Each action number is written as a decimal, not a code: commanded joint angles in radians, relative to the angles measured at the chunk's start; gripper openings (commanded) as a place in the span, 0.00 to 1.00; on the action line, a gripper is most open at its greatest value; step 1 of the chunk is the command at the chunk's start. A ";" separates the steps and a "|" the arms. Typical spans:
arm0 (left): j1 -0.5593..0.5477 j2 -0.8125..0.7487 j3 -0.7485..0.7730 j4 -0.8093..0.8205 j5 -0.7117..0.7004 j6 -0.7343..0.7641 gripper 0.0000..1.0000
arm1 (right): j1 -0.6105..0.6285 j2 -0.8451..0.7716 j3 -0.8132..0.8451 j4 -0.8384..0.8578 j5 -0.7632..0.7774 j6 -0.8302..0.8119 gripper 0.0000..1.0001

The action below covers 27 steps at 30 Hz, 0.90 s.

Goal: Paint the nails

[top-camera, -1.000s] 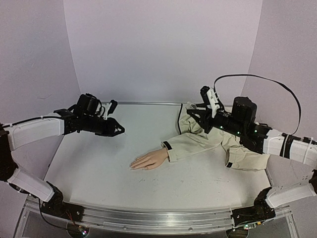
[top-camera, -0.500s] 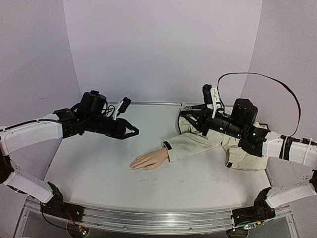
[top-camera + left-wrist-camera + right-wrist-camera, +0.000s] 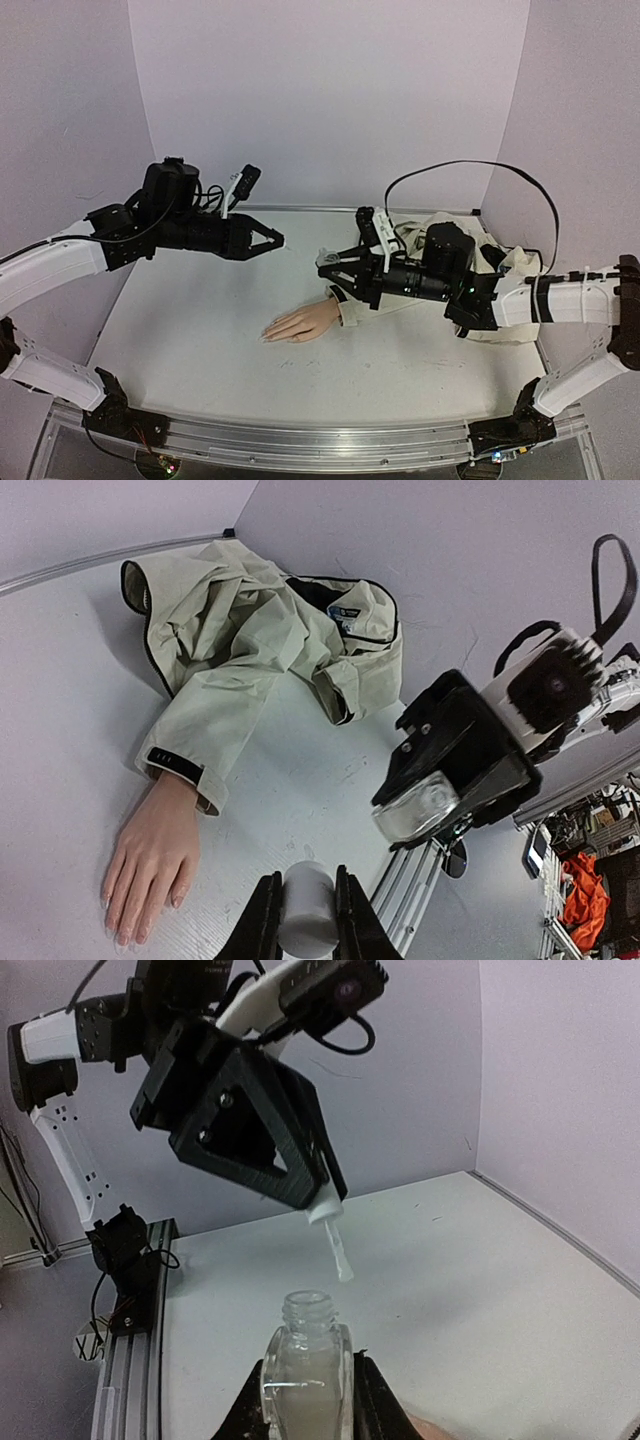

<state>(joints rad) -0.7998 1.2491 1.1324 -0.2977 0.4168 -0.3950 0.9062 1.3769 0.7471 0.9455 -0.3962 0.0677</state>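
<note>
The pale mannequin hand (image 3: 300, 323) lies flat mid-table, coming out of a beige sleeve (image 3: 350, 303). Its tiny nails (image 3: 120, 932) show at the fingertips, pointing left. My left gripper (image 3: 278, 240) hovers above and behind the hand, shut on a white cap (image 3: 305, 908). A thin clear brush (image 3: 338, 1250) sticks out of the cap. My right gripper (image 3: 325, 262) hangs over the sleeve cuff, shut on a small clear bottle (image 3: 307, 1360) with its neck uncapped. The brush tip hangs in the air just beyond and above the bottle's mouth, apart from it.
The beige jacket (image 3: 250, 640) lies crumpled at the back right, partly under my right arm. A metal rail (image 3: 300, 440) runs along the table's front edge. Lilac walls close in the back and both sides.
My left gripper has moved right and slightly up with the cap. My right arm has swung left over the sleeve with the bottle, so the two grippers now face each other closely.
</note>
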 commanded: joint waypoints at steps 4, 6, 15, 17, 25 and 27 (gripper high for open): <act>-0.005 -0.068 0.070 -0.003 0.004 0.010 0.00 | 0.029 0.077 0.069 0.157 -0.039 0.000 0.00; -0.005 -0.068 0.072 -0.002 0.018 0.006 0.00 | 0.030 0.105 0.092 0.145 -0.041 -0.002 0.00; -0.006 -0.058 0.072 -0.003 0.050 0.011 0.00 | 0.047 0.158 0.130 0.161 -0.039 -0.019 0.00; -0.006 -0.056 0.072 -0.003 0.060 0.013 0.00 | 0.048 0.168 0.138 0.161 -0.041 -0.022 0.00; -0.007 -0.051 0.063 -0.001 0.077 0.019 0.00 | 0.051 0.183 0.149 0.168 -0.023 -0.031 0.00; -0.007 -0.053 0.063 -0.001 0.077 0.019 0.00 | 0.052 0.184 0.149 0.168 -0.016 -0.033 0.00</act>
<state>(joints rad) -0.8005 1.1995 1.1572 -0.3145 0.4725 -0.3920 0.9512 1.5581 0.8444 1.0252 -0.4171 0.0486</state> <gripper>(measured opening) 0.153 0.220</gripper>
